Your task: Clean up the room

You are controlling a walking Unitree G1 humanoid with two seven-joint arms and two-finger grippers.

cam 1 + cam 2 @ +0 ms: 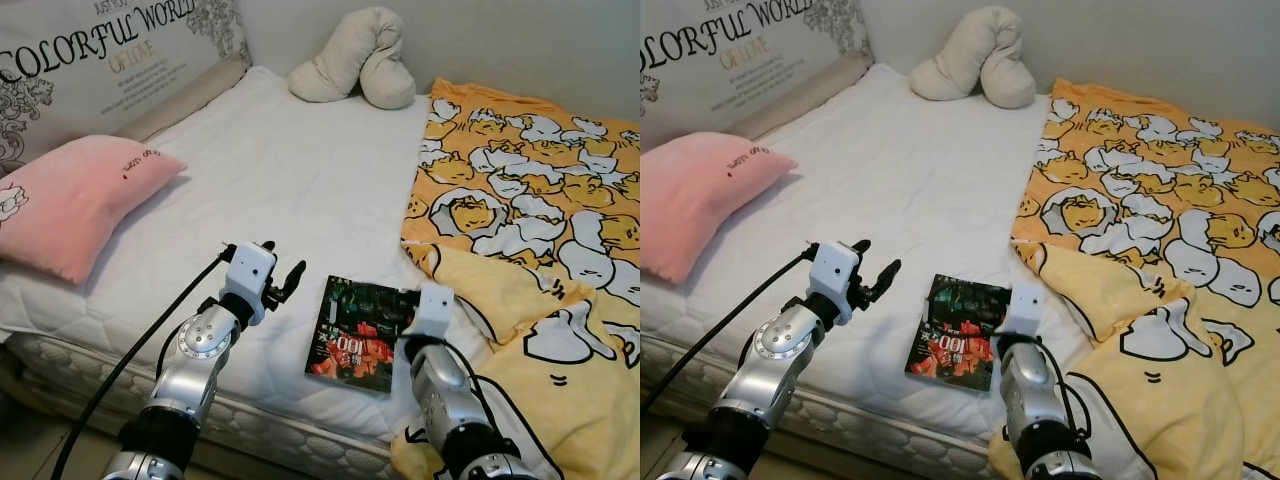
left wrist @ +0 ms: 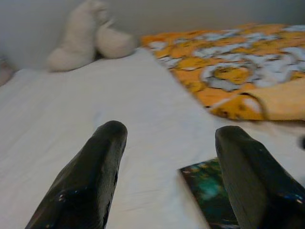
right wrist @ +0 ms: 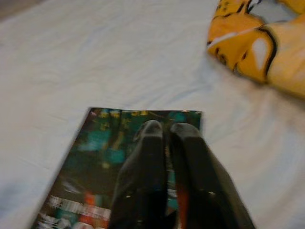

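A dark book (image 1: 358,332) with a green and red cover lies flat on the white mattress (image 1: 290,170), close to its front edge. My right gripper (image 3: 165,126) is shut, and its two black fingers lie together over the book's cover near its right edge. It also shows at the book's right side (image 1: 406,314) from above. My left gripper (image 1: 287,277) hovers just left of the book, open with nothing between its fingers (image 2: 102,162). The book's corner (image 2: 207,191) shows beside one finger.
An orange blanket (image 1: 530,200) with cartoon prints covers the bed's right half and spills over the front edge. A pink pillow (image 1: 70,200) lies at the left. A beige curved pillow (image 1: 355,60) sits at the far wall. A printed cushion (image 1: 90,50) leans at the head.
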